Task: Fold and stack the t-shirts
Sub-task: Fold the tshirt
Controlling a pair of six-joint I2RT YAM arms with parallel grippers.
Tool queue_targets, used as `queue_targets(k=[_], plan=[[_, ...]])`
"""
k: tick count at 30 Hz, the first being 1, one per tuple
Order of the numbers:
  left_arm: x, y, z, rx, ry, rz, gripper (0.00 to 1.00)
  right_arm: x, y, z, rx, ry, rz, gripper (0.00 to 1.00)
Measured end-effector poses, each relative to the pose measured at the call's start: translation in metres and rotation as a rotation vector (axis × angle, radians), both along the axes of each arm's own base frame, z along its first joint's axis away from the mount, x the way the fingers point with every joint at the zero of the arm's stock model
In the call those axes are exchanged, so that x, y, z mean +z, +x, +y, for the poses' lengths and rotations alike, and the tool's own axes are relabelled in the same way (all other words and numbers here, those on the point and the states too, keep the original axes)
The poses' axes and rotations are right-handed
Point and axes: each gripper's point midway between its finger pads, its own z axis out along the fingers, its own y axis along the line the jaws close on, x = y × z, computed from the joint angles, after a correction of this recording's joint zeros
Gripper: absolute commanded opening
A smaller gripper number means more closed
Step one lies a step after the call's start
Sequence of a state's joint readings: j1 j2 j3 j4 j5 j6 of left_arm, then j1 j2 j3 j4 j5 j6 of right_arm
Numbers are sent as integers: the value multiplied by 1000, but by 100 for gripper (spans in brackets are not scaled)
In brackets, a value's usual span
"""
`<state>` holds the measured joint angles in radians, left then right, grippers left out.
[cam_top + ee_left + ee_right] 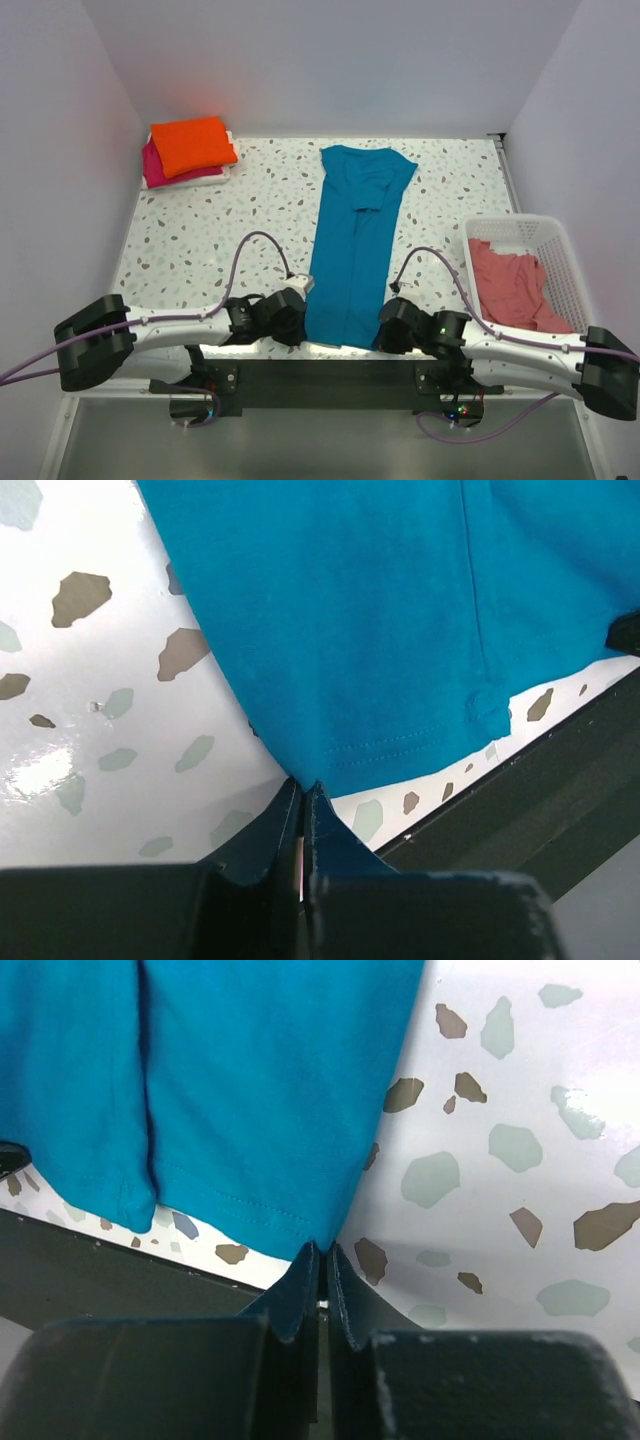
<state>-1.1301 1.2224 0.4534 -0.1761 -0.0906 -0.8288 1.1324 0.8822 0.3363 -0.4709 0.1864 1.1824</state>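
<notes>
A teal t-shirt [355, 240] lies in a long narrow fold down the middle of the table, hem toward the arms. My left gripper [302, 322] is shut on the hem's left corner; in the left wrist view the teal t-shirt [380, 630] runs into the closed fingertips of that gripper [303, 783]. My right gripper [386, 330] is shut on the hem's right corner, where the teal cloth [230, 1090] meets its closed tips [323, 1248]. A folded orange t-shirt [192, 143] rests on a folded magenta one [153, 167] at the far left. A crumpled salmon t-shirt [510, 285] lies in the basket.
The white mesh basket [512, 222] stands at the right side of the speckled table [200, 240]. The table's near edge and a dark rail [330, 375] run just behind both grippers. White walls close off the left, far and right sides.
</notes>
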Motion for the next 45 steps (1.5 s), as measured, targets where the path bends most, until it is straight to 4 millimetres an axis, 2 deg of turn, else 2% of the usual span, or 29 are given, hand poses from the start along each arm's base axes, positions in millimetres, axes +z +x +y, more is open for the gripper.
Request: queue_targets(k=[9,14,17,20,23,28,34,40,45], plan=[[9,-8,0,-18,-25,-3,0,13,-3,0,50,14,-42,0],[31,10,-7,12,-29,-69,0,37,14,1,51,-25,-133,1],[48,33,-18,42,-47,-112,0,54,30,5,44,-66,-197,2],[59,65,-20,98,-56,-148,0,65,47,7,28,-120,-250,1],[63,94,-18,148,-41,-173,0,68,70,3,-9,-172,-272,0],[72,141,-35,201,-54,-230,0,66,116,-15,-101,-249,-287,0],[64,190,-55,272,-57,-268,0,72,168,-23,-162,-292,-322,0],[52,231,-53,355,-41,-296,0,70,219,-32,-224,-317,-346,0],[53,265,-54,408,-51,-322,0,68,254,-41,-278,-303,-351,0]])
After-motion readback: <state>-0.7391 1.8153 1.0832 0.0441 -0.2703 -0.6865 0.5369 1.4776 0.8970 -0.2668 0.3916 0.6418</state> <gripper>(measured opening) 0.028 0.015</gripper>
